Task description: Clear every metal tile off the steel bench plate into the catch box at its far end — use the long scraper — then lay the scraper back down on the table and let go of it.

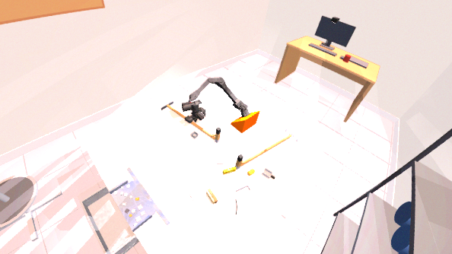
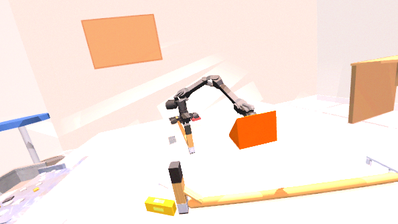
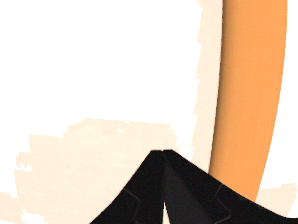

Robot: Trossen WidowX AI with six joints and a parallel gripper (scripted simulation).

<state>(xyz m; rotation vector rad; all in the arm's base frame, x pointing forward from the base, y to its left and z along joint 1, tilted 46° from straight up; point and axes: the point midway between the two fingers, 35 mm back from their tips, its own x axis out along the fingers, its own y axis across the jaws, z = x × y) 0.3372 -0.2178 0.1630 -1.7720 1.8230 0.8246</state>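
1. Nearest in the exterior view, a yellow block (image 2: pixel 160 206) lies on the white tabletop (image 2: pixel 301 149), just beside an upright, dark-topped wooden post (image 2: pixel 177 184). A long pale wooden bar (image 2: pixel 288 189) runs from the foot of the post away to the right.
2. At the near left edge, the steel bench plate (image 1: pixel 141 188) lies well apart from the arm. Small metal tiles (image 1: pixel 128 211) are scattered on its surface. A grey-rimmed catch box (image 1: pixel 88 206) adjoins the end of the plate that faces away from the arm.
3. Farther in, a single grey tile (image 2: pixel 171 139) rests on the tabletop, near the long scraper (image 2: pixel 189 139) and to its left.
4. The long scraper has an orange-brown handle and lies flat on the tabletop, with a small dark upright piece at the end nearer the exterior camera.
5. The claw (image 2: pixel 185 121) points downward over the middle of the handle. Its two dark fingers are pressed together with nothing between them. In the wrist view the handle (image 3: pixel 249 83) passes beside the fingers, on their right. Whether the fingertips touch the handle cannot be told.
6. To the right of the claw stands an orange wedge-shaped block (image 2: pixel 256 129). The grey arm (image 2: pixel 214 82) arches up from behind it and descends toward the scraper.
7. Farthest back, an orange rectangular panel (image 2: pixel 122 40) hangs on the pale wall.
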